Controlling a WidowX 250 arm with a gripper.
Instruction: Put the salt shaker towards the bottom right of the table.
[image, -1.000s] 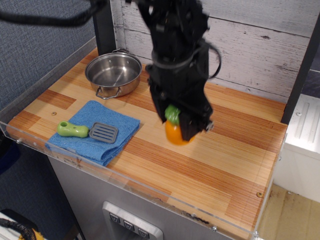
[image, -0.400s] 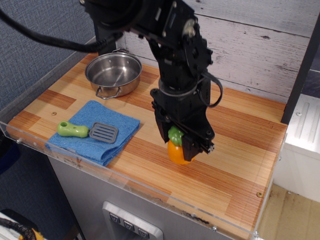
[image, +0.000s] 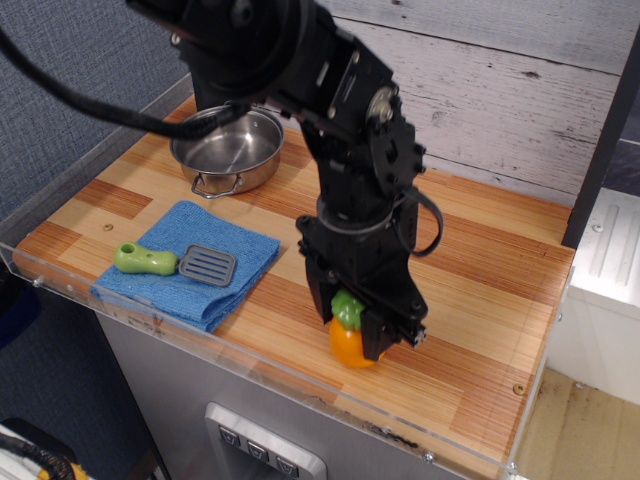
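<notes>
The salt shaker has a round orange body and a lumpy green cap. My gripper is shut on its green cap from above, black fingers on either side. The shaker stands upright near the front edge of the striped wooden table, right of the middle. I cannot tell whether its base touches the wood. The black arm rises from the gripper toward the back left and hides part of the table behind it.
A steel pot stands at the back left. A blue cloth lies at the front left with a green-handled grey spatula on it. A clear acrylic rim runs along the front edge. A white plank wall stands behind.
My gripper has lowered the salt shaker, with little movement sideways. The pot, cloth and spatula have not moved.
</notes>
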